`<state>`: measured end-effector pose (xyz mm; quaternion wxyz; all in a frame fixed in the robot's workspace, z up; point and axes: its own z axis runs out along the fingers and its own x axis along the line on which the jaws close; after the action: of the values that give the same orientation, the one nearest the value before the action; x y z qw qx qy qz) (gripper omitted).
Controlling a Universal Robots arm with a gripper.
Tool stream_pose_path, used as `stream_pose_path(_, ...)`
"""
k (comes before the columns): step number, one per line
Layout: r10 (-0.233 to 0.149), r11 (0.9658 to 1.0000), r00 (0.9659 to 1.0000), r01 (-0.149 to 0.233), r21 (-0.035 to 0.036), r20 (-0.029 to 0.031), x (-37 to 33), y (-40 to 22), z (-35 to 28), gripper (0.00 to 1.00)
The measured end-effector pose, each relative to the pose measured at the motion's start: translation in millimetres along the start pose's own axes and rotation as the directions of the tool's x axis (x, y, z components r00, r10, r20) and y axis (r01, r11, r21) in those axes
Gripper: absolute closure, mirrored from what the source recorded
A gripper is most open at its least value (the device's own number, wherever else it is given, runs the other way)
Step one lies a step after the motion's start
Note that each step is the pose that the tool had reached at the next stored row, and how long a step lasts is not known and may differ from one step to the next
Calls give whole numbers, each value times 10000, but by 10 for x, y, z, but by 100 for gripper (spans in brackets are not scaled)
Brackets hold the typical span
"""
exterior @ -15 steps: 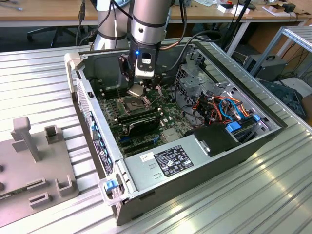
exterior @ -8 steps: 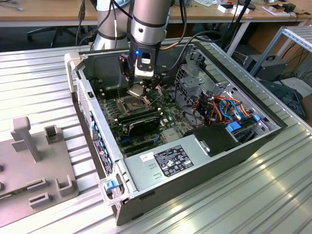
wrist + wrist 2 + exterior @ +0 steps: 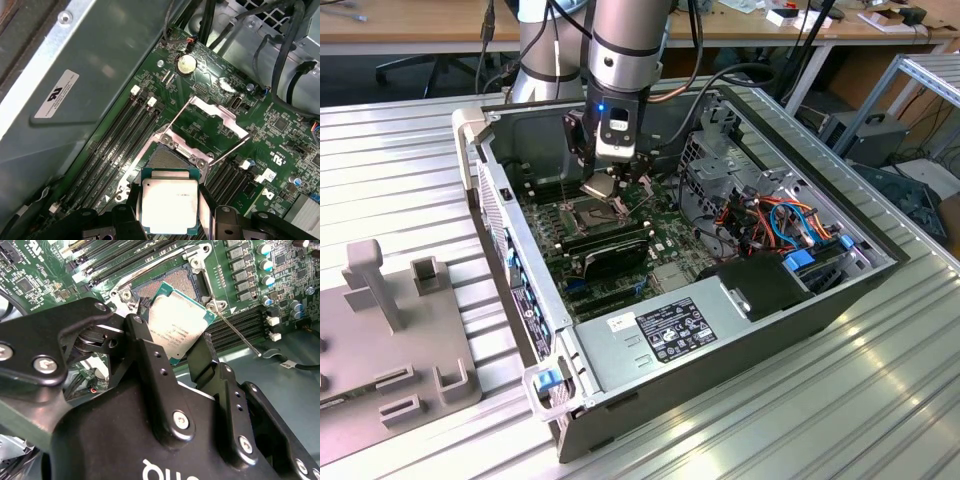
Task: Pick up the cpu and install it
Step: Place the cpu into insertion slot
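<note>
The cpu (image 3: 168, 205), a flat square chip with a silver-grey top and green rim, is held between the two black fingers of my gripper (image 3: 169, 201), which is shut on it. It hangs tilted just above the open dark socket (image 3: 168, 158), whose hinged metal frame (image 3: 216, 116) is swung up and back. The cpu (image 3: 176, 326) also appears in the second wrist view, clamped by the fingers (image 3: 144, 352) over the socket (image 3: 172, 285). From the exterior view, the gripper (image 3: 603, 183) reaches down into the open computer case (image 3: 520, 270) with the cpu (image 3: 600, 186) over the motherboard.
Memory slots (image 3: 117, 137) flank the socket. A black graphics card (image 3: 610, 252) lies just in front of it. Coloured cables (image 3: 780, 225) and a drive cage fill the case's right side, with a power supply (image 3: 670, 335) at the front. A grey fixture block (image 3: 390, 330) stands at the exterior view's left.
</note>
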<state>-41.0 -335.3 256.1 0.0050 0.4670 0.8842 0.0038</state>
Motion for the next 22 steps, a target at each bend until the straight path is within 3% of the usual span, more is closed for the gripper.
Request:
stream_pose_path(6,114,9999,9999,-114,0,1,0,0,0,45)
stream_pose_path(13,668,9978,9978,-668,4,8,0,0,2,45)
stream_pose_path(18,1445,9895,9895,-1445,6,17,0,0,6,45)
stream_pose_path(22,2183,9759,9759,-2183,9,26,0,0,9,45)
